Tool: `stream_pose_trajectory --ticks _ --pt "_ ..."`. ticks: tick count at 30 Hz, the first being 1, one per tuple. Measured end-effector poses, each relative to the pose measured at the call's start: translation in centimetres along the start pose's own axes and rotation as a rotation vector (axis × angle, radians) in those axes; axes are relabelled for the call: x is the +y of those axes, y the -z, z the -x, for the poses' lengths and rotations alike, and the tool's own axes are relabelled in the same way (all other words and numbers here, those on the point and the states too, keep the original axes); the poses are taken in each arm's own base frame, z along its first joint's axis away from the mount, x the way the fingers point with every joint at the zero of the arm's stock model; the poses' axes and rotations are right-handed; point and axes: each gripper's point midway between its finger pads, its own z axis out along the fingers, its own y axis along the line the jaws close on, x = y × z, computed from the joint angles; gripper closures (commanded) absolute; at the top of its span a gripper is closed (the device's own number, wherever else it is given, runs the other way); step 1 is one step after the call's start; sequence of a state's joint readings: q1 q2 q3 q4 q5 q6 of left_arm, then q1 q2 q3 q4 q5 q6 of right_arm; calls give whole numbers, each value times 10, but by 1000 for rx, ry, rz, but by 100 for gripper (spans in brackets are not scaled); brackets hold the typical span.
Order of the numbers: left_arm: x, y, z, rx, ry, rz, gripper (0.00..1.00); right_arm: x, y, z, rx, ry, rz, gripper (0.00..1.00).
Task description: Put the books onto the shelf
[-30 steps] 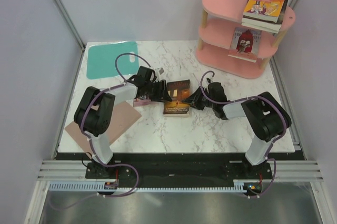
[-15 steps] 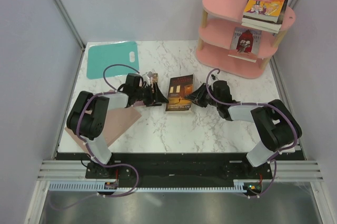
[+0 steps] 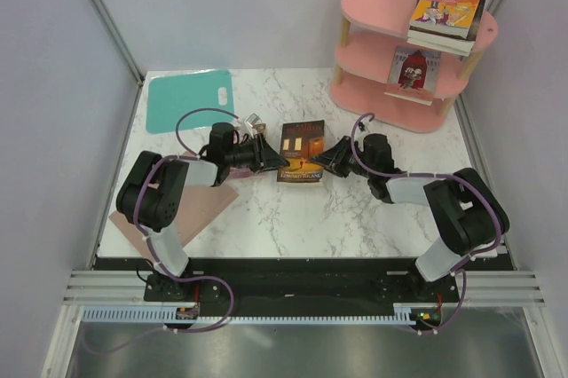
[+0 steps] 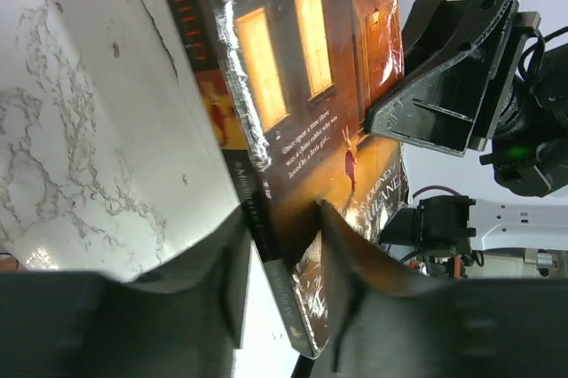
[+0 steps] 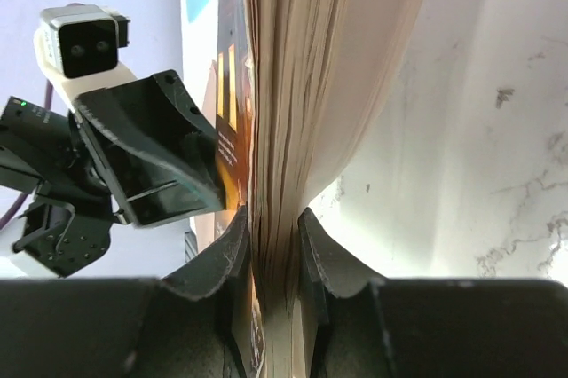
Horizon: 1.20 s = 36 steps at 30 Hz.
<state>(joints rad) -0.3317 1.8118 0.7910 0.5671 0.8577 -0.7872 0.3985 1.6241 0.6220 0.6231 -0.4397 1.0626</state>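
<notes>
A dark book (image 3: 302, 149) with glowing orange windows on its cover hangs between my two grippers at the table's middle, cover facing up. My left gripper (image 3: 269, 159) (image 4: 282, 211) is shut on its spine edge (image 4: 266, 236), one finger on the cover. My right gripper (image 3: 332, 161) (image 5: 271, 227) is shut on the page edge (image 5: 284, 129) opposite. The pink shelf (image 3: 382, 1) stands at the far right. A Roald Dahl book (image 3: 448, 1) lies on a small stack on its top board, and another book (image 3: 415, 67) leans on the middle board.
A teal mat (image 3: 189, 98) lies at the far left of the table. A brown cardboard sheet (image 3: 191, 211) sits under the left arm near the front left edge. A pinkish book edge (image 3: 247, 172) shows below the left gripper.
The left gripper closed further on the book's spine. Both arms rose, and the book shifted slightly away from the bases.
</notes>
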Motion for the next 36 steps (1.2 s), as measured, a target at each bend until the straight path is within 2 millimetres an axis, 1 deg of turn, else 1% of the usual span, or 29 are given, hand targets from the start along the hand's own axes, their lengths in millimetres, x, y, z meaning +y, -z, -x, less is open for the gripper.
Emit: stream_pose_trajectory --ticks 2,3,5,7,10,12,14,17,19,23,29,32,36 --pt "-1 1 3 -12 6 -6 94 2 0 2 -3 0 9 70" --pt "-2 2 5 -15 10 -13 98 1 0 1 -2 0 8 58" --pt "-7 3 7 -18 10 -30 98 0 1 1 -1 5 5 44" --pt "-13 4 7 -10 4 -52 98 -2 1 2 -2 5 -2 3" --pt "-33 7 5 3 -25 -93 98 0 3 -2 12 11 11 2" --pt "-49 11 8 2 -55 -123 98 1 8 -9 25 17 26 2" --pt "-67 16 9 9 -84 -158 98 8 19 -12 15 28 67 2" --pt "-85 20 11 26 -97 -210 98 21 39 -13 -18 50 148 2" --pt "-96 22 14 33 -105 -248 98 22 52 -18 -40 43 193 2" --pt "-107 25 14 44 -101 -291 98 20 71 -29 -60 24 245 2" --pt "-122 26 21 33 -99 -387 98 35 92 -37 -78 16 345 2" --pt "-123 24 22 32 -75 -421 98 37 96 -42 -71 9 362 2" --pt "-125 24 22 32 -58 -443 98 45 96 -50 -57 17 391 2"
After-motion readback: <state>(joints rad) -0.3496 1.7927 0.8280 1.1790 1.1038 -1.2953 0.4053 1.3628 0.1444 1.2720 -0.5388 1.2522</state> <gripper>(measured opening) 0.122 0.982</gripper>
